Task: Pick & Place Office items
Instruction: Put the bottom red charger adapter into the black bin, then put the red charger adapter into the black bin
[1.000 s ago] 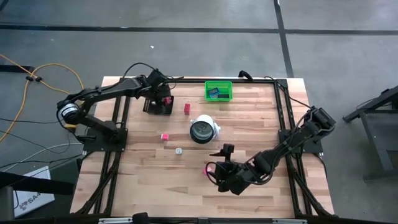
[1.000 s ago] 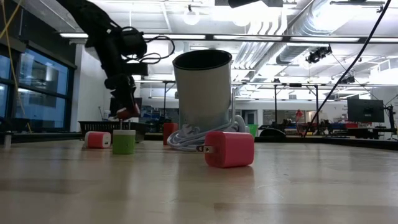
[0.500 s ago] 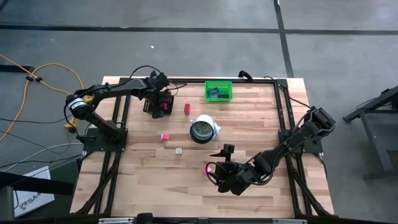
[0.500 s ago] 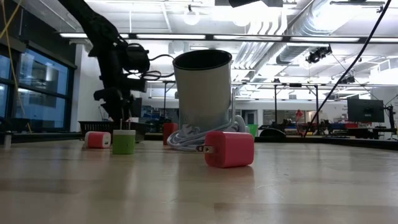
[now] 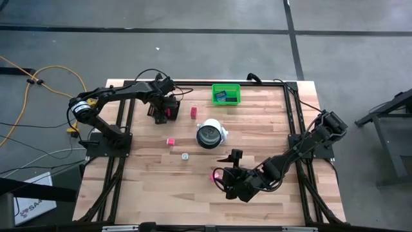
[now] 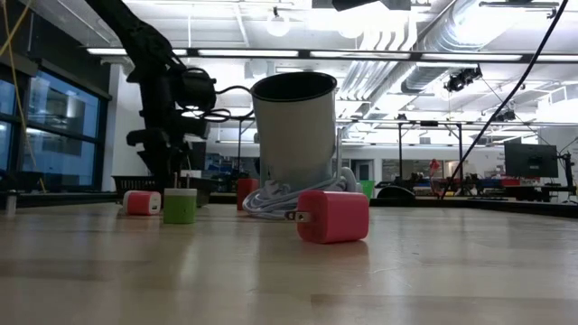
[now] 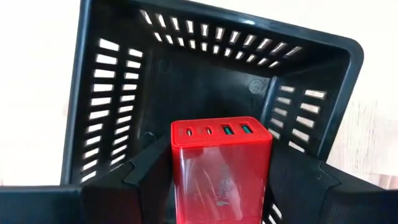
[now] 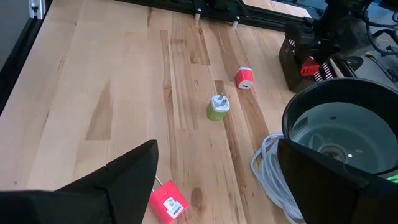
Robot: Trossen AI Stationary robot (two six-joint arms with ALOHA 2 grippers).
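My left gripper (image 5: pixel 165 108) reaches steeply down into the black mesh tray (image 7: pixel 93 93) at the table's far left, shut on a red block with a row of ports (image 7: pixel 221 168). My right gripper (image 5: pixel 222 175) waits open near the front edge, above a pink block (image 8: pixel 166 204). Lying loose on the table are a red block (image 5: pixel 193 112), a small pink block (image 5: pixel 170 141) and a little green-and-white plug (image 8: pixel 217 107). The green bin (image 5: pixel 226 94), at the far edge, holds blue and dark flat pieces. My left gripper pinches the red block by two opposite long sides (image 7: pixel 175 183) between its two fingers (image 7: pixel 134 183). The fingers come from above, pointing steeply down, and lie along the block. Its port end (image 7: pixel 221 132) faces up; whether the block touches the tray's floor I cannot tell.
A large white round container with a dark inside (image 5: pixel 210 134) stands mid-table, a white cable (image 8: pixel 270 177) coiled at its foot. Black frame rails run along the table's left, right and far edges. Bare wood lies along the near left.
My left gripper has gone down into the black tray with the red block and has tipped to point more steeply down. In the low view the block has sunk from plain sight to behind the tray's wall. My right arm has kept still.
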